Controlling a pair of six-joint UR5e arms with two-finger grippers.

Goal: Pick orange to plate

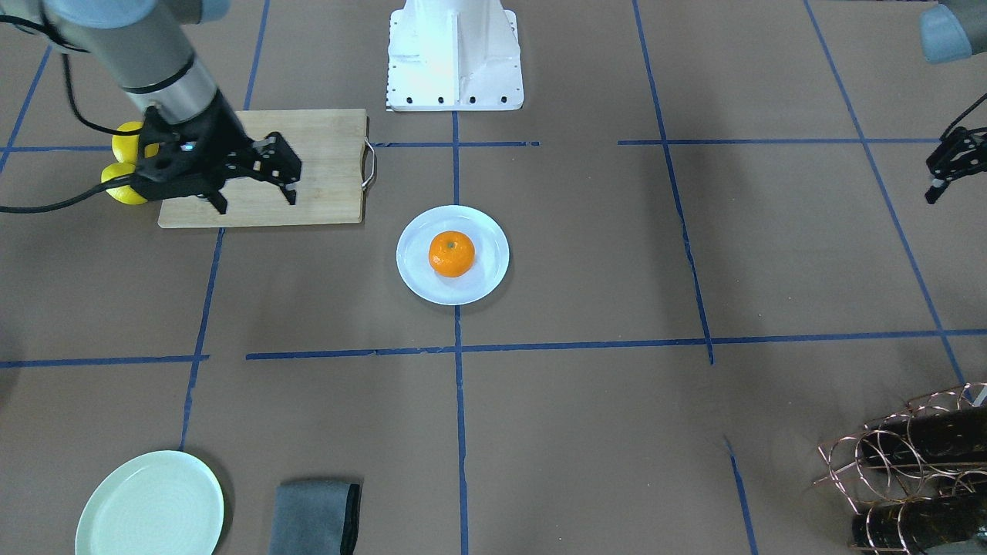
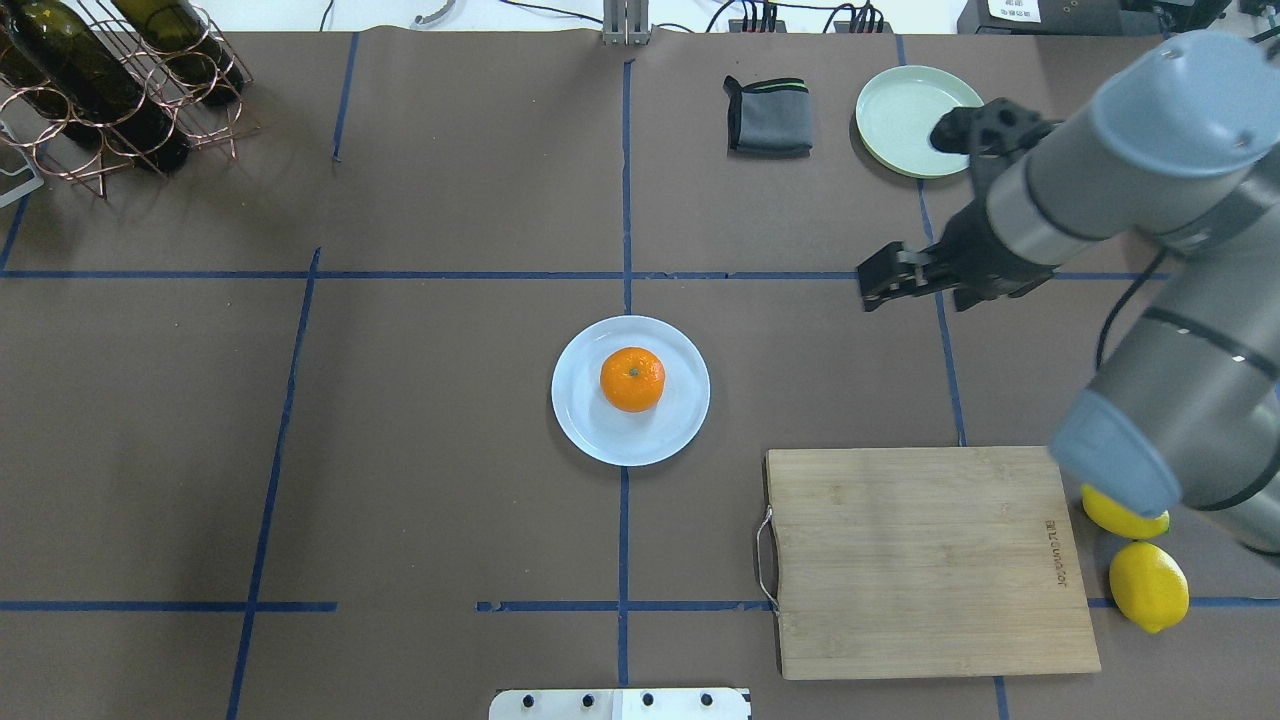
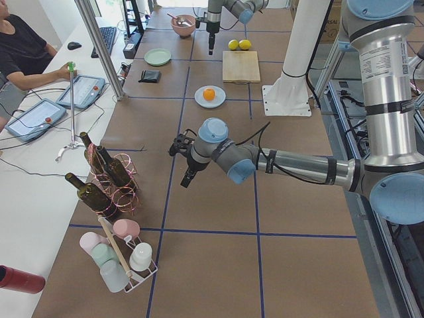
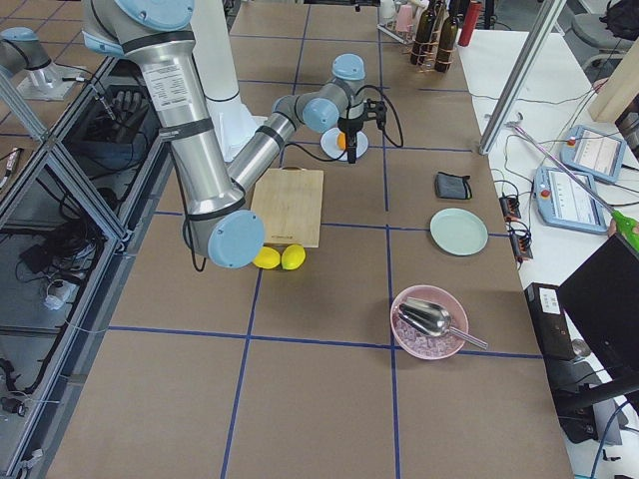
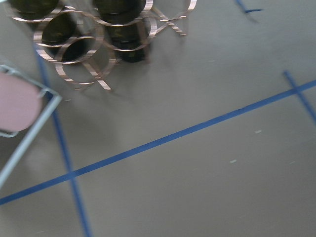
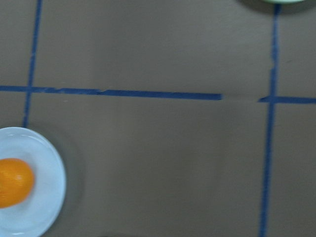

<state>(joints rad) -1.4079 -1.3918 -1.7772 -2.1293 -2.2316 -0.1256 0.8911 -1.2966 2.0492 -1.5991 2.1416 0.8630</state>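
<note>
The orange (image 1: 452,253) (image 2: 632,379) rests in the middle of the pale bluish-white plate (image 1: 483,285) (image 2: 600,440) at the table's centre, with nothing touching it. In the right wrist view the orange (image 6: 15,181) and plate (image 6: 47,163) sit at the lower left. My right gripper (image 1: 258,203) (image 2: 878,290) hangs open and empty above the table, off to the plate's side near the cutting board. My left gripper (image 1: 937,193) (image 3: 181,165) hovers far from the plate on the other side, its fingers spread and empty.
A wooden cutting board (image 2: 920,560) lies beside the plate, with two yellow lemons (image 2: 1148,585) past its far end. A mint-green plate (image 2: 905,120) and a folded grey cloth (image 2: 768,115) lie at the operators' edge. A wire bottle rack (image 2: 100,80) fills one corner.
</note>
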